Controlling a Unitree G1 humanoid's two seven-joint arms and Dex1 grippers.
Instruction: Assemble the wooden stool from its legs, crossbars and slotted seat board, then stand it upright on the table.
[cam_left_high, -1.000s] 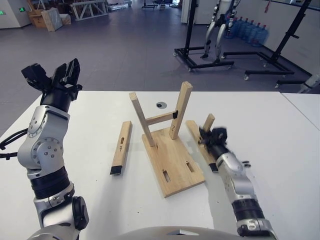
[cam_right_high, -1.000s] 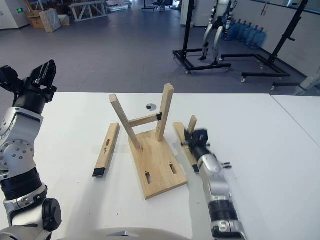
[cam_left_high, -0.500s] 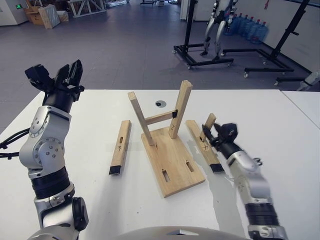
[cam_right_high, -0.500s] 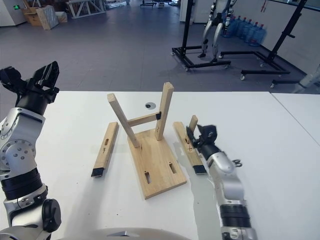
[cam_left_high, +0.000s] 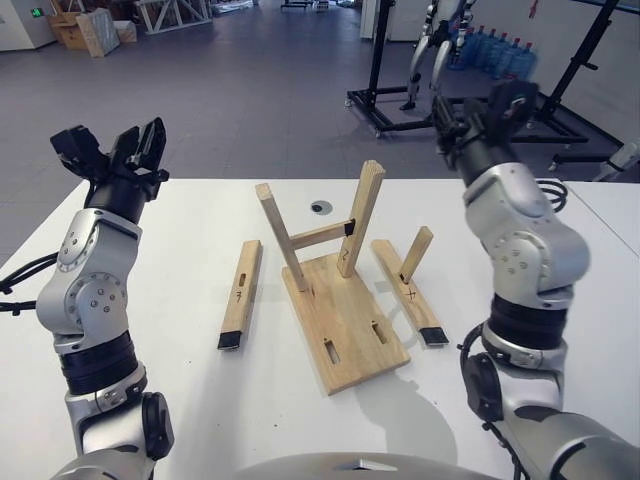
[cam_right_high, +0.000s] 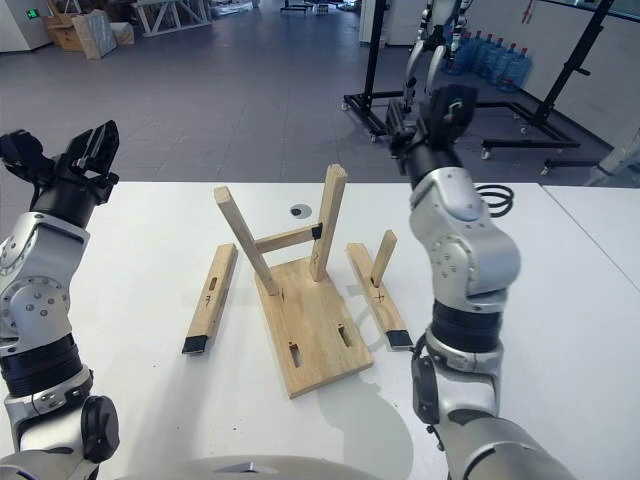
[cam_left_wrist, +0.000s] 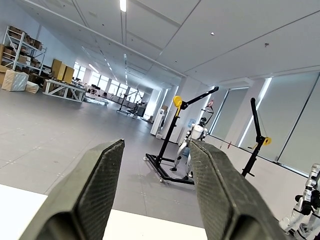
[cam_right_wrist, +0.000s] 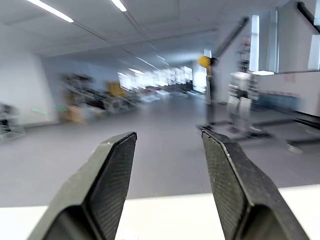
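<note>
Board (cam_left_high: 352, 318) lies flat at the centre of the tabletop (cam_left_high: 170, 290), its long axis running away from the robot and slightly skewed.

2 legs stand in its far end. The left upright leg (cam_left_high: 284, 240) leans out to the left. The right upright leg (cam_left_high: 360, 220) tilts slightly right. A crossbar (cam_left_high: 320, 237) joins the 2 at about mid-height, sloping up toward the right one. 2 slots (cam_left_high: 333, 352) at the board's near end are open.

The left loose leg (cam_left_high: 240, 295) lies flat just left of the board, apart from it, with a black cap on its near end. The right loose leg (cam_left_high: 407, 292) lies flat just right of the board, also black-capped at the near end. A short bar (cam_left_high: 415, 256) sticks up from about its mid-length, tilted.

A round grommet (cam_left_high: 320, 208) sits in the tabletop beyond the upright legs.

The left claw (cam_left_high: 108, 150) is held high at the far-left edge of the tabletop, well apart from all the wood. In the left wrist view its fingers (cam_left_wrist: 85, 197) are part open, with the hall showing through the gap.

The right claw (cam_left_high: 482, 105) is raised high on the right, above and beyond the right loose leg and well apart from it. In the right wrist view its fingers (cam_right_wrist: 107, 185) are likewise part open, holding no part.
</note>
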